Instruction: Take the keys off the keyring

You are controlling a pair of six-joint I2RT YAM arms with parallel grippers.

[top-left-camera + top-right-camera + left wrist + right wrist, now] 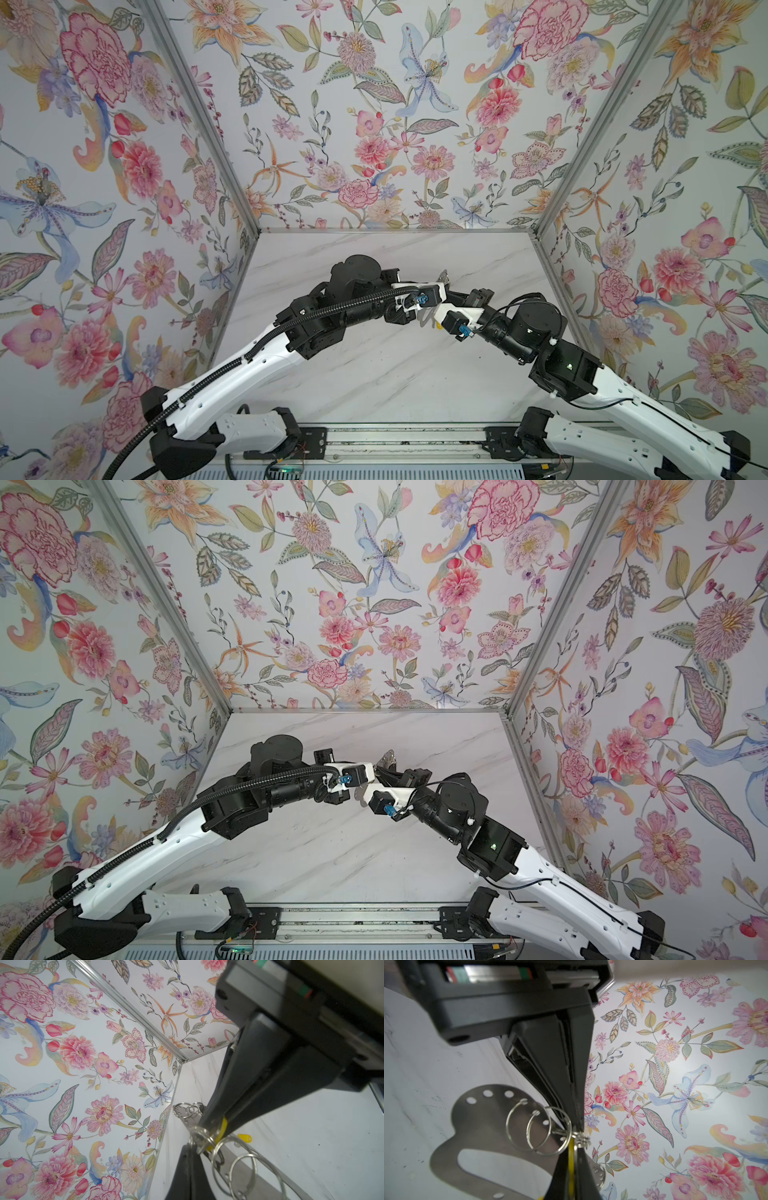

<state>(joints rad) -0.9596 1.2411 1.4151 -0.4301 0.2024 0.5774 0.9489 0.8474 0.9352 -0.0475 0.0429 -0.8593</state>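
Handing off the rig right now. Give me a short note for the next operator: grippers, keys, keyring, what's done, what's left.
Left gripper: shut on a metal ring.
Right gripper: shut on a yellow tag.
Keyring: under both grippers, large rings through its holes; lifted.
Done: one loose tag lies on the table, apparently off.
Left: work the held tag off its ring; check the far rings for more keys.

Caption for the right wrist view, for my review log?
Right gripper pinches a yellow key tag beside the keyring; left gripper clamps a metal ring.
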